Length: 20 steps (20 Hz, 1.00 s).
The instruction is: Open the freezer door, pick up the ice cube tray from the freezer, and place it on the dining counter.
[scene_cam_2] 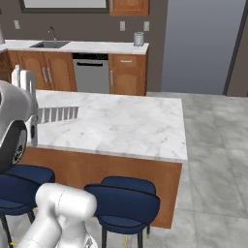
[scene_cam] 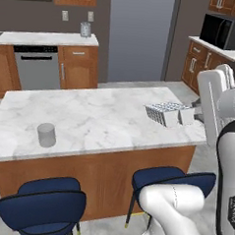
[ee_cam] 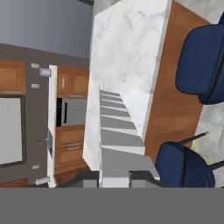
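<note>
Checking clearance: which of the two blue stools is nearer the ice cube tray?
The right-hand stool, tucked below the counter end where the ice cube tray sits; the other stool stands further left.

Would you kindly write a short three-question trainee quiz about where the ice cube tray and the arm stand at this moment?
1. True or false: the ice cube tray is over the dining counter.
2. What holds the tray: A) a stool, B) the gripper?
3. Fill in: the translucent grey cup stands on the ____ counter.

Key: 1 true. 2 B; the jaws are closed on the tray's end. 3 dining.
</note>
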{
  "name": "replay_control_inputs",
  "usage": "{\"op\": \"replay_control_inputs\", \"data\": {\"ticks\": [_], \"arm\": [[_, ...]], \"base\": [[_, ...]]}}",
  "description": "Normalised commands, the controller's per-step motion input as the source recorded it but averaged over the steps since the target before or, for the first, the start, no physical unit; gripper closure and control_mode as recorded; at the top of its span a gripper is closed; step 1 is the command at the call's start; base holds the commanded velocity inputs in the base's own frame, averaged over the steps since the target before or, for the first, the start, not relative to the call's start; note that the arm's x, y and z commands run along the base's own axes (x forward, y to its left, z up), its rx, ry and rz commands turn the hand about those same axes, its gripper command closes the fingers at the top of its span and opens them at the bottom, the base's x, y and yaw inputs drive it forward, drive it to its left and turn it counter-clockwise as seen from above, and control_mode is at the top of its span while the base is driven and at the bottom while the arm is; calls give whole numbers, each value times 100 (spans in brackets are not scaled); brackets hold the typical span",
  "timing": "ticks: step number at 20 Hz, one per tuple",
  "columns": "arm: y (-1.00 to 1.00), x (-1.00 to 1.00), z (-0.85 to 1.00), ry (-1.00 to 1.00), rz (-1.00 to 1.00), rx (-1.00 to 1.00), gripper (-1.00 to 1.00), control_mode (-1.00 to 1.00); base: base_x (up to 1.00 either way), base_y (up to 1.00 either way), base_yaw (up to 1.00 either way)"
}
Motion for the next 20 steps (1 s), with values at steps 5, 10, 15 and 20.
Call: {"op": "replay_control_inputs", "data": {"ticks": [5,10,15,20], "arm": [[-38,98,0,11,32,2,100,-100],[-23,96,-1,17,27,0,100,-100],[-7,65,-10,7,20,0,100,-100],[-18,66,-20,1,21,0,100,-100]], "base": [[0,0,0],[0,0,0],[0,0,0],[0,0,0]]}}
